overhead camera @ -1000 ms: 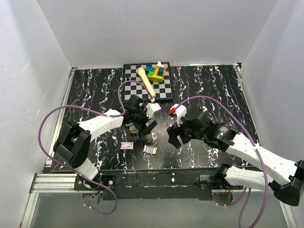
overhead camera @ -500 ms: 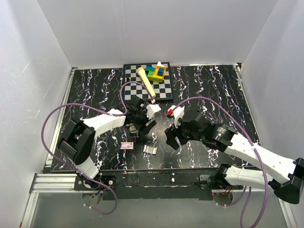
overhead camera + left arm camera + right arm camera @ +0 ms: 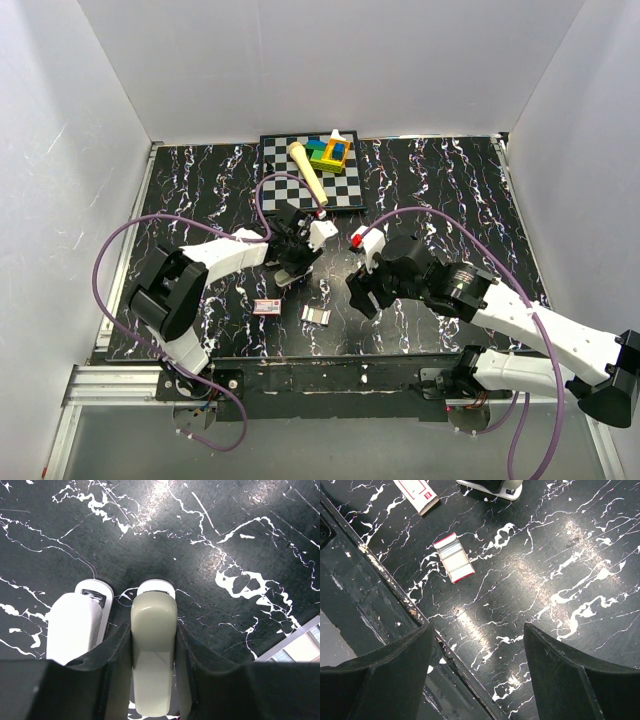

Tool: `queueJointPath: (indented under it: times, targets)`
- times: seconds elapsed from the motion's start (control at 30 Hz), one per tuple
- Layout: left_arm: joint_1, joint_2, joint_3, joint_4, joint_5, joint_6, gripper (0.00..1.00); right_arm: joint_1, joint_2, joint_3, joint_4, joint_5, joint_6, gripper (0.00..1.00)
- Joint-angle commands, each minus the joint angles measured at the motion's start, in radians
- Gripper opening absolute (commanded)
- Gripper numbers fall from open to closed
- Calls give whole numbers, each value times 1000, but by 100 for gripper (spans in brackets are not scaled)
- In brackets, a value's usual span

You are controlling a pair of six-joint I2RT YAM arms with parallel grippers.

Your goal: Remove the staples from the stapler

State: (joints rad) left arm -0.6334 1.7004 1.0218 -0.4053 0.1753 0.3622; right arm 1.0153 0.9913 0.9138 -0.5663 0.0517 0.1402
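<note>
Black white-veined worktop point(image 3: 450, 190): your left hand point(image 3: 152, 632) clamps the olive-grey plastic stapler point(image 3: 153, 612); your right hand point(image 3: 477, 630) hangs wide open. Two small staples boxes lie by the near edge. Next, you'd likely lift its lid.

You're in a lab test booth: plain white panels point(image 3: 300, 60) wall in the black marbled table point(image 3: 450, 190) around your left pincer point(image 3: 292, 268), purple cables point(image 3: 103, 265) looping behind it.
</note>
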Motion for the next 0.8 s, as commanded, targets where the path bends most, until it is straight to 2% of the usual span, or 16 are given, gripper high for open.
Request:
queueJointPath:
  times: [0.0,0.1,0.2,0.43,0.77]
  targets:
    - [-5,-15,27,10,-45,-8,21,12,-8,-7,39,22,13,79]
    - [-23,-50,24,17,-71,-8,8,14,-8,-9,37,48,15,77]
    - [-49,-96,15,22,-77,-11,0,14,-22,-12,31,69,16,76]
    - [-124,-235,0,-4,-8,-25,0,14,-75,10,-33,83,-2,73]
    - [-167,-461,12,-76,312,-106,0,14,-160,115,-171,-13,-91,73]
